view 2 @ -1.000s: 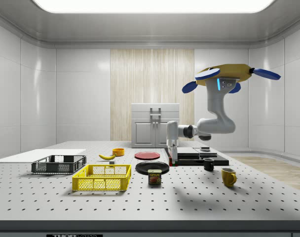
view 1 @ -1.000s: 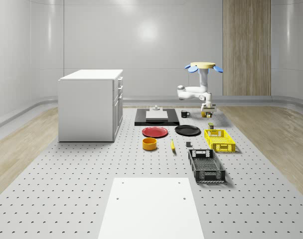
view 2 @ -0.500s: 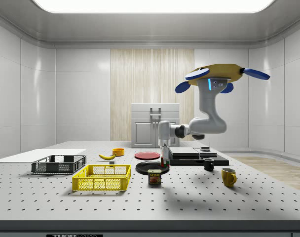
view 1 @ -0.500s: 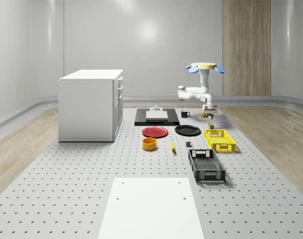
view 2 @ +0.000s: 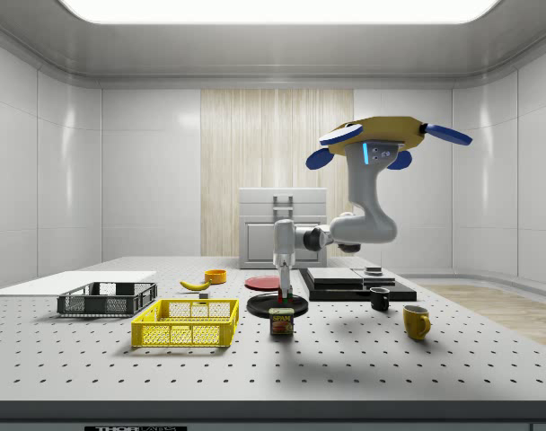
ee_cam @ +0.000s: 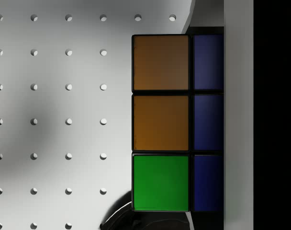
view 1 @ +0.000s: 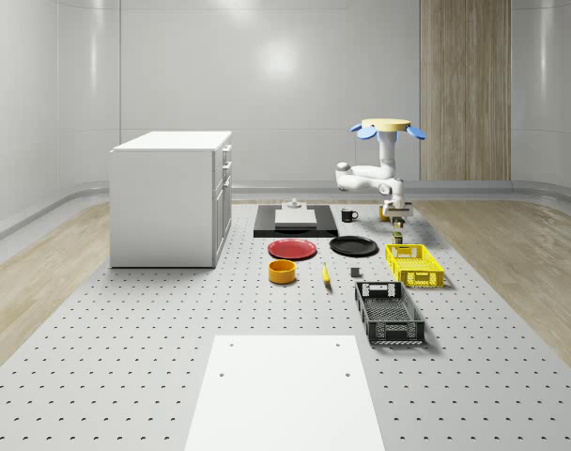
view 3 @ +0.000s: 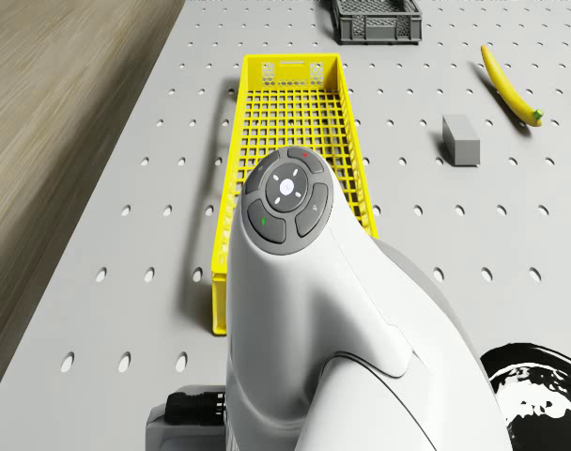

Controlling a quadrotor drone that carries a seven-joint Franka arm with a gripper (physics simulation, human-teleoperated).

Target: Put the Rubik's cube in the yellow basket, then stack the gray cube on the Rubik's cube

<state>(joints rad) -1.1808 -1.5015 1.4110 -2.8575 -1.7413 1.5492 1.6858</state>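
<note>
The drone hovers above the table's far end, near the black plate and the can. Its arm hangs the gripper low, clamped on the Rubik's cube — held aloft, presumably for carrying to the yellow basket, which sits close ahead. The gray cube waits on the table beside the basket, near a banana. The perforated tabletop stands in a pale panelled room.
</note>
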